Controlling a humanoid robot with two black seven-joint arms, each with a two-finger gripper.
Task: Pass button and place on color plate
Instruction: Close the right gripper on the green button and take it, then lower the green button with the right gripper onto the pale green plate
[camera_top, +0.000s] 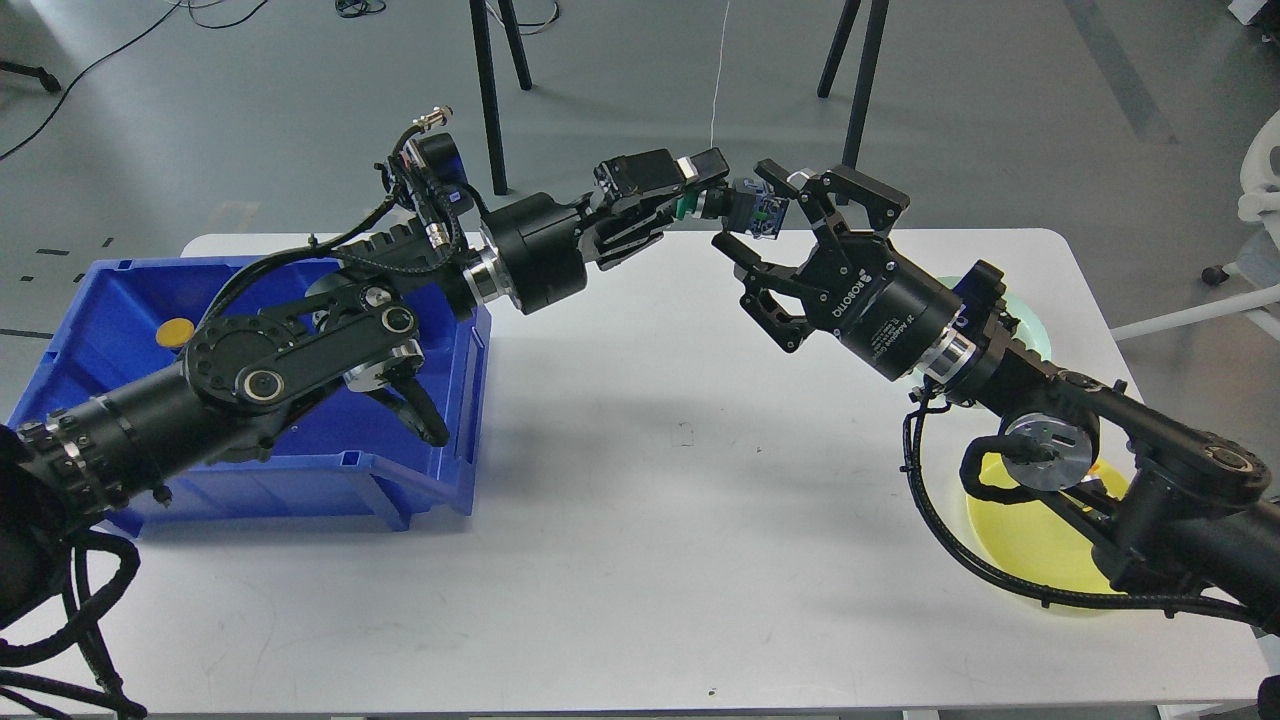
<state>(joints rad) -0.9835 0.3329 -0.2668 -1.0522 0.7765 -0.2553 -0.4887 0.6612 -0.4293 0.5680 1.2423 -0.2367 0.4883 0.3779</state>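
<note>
Button: a blue-and-green push-button module (752, 212), held in the air above the far edge of the desk (640, 520), between the two claws
Left claw (700, 185): clamped on its green end
Right claw (765, 215): fingers apart, straddling the blue end
Handover: I judge the right should close squarely before the left lets go (no tugging)
Targets: yellow plate (1030, 550), pale green plate (1025, 320)
Bin: blue bin (100, 330), holding an orange button (177, 331)
</note>
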